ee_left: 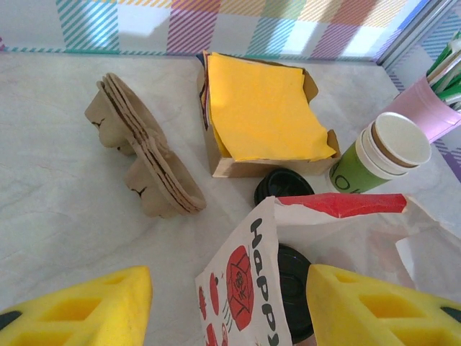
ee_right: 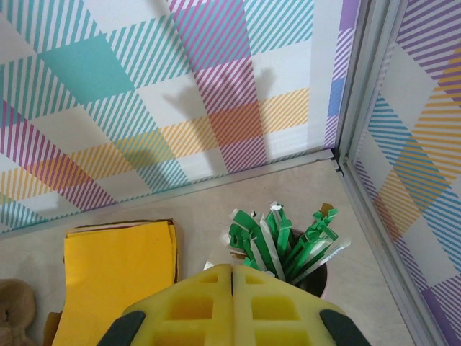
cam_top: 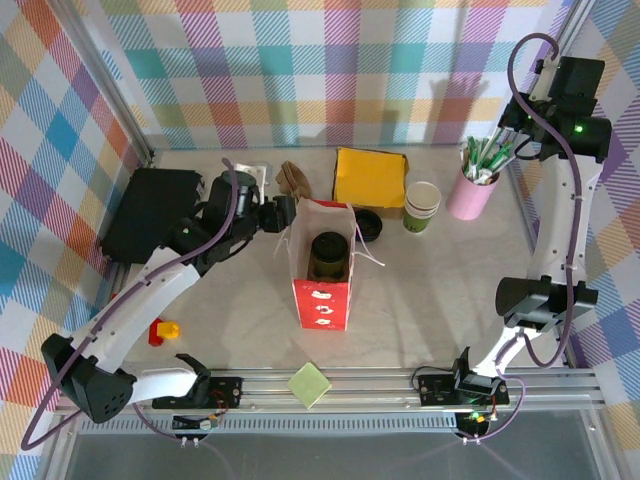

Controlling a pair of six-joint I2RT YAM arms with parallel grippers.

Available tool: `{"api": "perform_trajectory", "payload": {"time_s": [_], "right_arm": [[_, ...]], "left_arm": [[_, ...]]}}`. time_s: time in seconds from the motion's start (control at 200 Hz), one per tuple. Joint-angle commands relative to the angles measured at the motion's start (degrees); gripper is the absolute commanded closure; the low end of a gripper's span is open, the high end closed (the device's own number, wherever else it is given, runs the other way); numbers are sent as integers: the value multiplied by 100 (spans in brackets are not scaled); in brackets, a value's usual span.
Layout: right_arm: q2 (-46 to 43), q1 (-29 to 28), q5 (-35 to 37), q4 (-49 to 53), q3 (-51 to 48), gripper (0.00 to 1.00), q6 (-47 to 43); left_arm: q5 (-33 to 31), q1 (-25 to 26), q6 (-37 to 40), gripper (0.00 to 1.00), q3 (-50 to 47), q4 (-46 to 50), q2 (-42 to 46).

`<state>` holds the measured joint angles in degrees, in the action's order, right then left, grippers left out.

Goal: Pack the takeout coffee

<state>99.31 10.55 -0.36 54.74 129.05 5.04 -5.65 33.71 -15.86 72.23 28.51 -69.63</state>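
Finding the takeout coffee [cam_top: 328,252] down inside the red paper bag [cam_top: 322,300], just below the left jaws and closer to their right-hand finger [ee_left: 382,310] than to the other one. Catching it from the left wrist as a round black lid [ee_left: 292,285] tucked behind the bag's printed wall. Holding the left jaws wide apart, gripping nothing, straddling that thin wall at the bag's rim.

Reading the cup's long axis as upright, lid facing up toward the jaws, with the bag's mouth gaping open around it.

Judging the left arm by far the nearer. Placing the right jaws well apart from the bag, pads [ee_right: 209,303] pressed together on nothing, hovering high up near the pink cup of wrapped sticks.

Judging the packing as still under way. Expecting the coming move to call for the right jaws to reach for the sticks in the pink cup while the left jaws stay at the rim, and watching the paper wall between the fingers, which looks apt to snag and tip bag and cup together.

Counting:
- one lidded coffee and one red bag
- one loose black lid [ee_left: 283,186] on the desk [cam_top: 420,300] just beyond the left jaws
- one stack of lidless green cups [ee_left: 374,155] past the right-hand finger
- one pink cup of wrapped sticks
- one box of yellow napkins [ee_left: 263,115] straight ahead
- one stack of brown pulp carriers [ee_left: 140,155] ahead on the left-finger side
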Motion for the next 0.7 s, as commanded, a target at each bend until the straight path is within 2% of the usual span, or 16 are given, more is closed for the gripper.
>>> {"api": "perform_trajectory", "payload": {"time_s": [0.0, 0.14, 0.24, 0.345, 0.5, 0.58, 0.695], "right_arm": [[269, 35, -58, 86, -128, 100, -160], [527, 37, 86, -17, -318, 99, -155], [774, 28, 97, -7, -298, 89, -95], [990, 38, 96, -7, -245, 84, -32], [1150, 33, 104, 19, -153, 85, -11], [1128, 37, 109, 3, -137, 96, -29], [1037, 28, 164, 46, -49, 97, -64]], "left_arm": [[-129, 55, -106, 41, -127, 132, 222], [-185, 65, -119, 41, -185, 191, 296], [-205, 74, -107, 42, -207, 217, 285], [-224, 74, -109, 41, -221, 218, 274], [-208, 74, -89, 41, -235, 217, 274], [-226, 78, -84, 41, -244, 216, 274], [-233, 81, -73, 41, -253, 217, 269]]}}
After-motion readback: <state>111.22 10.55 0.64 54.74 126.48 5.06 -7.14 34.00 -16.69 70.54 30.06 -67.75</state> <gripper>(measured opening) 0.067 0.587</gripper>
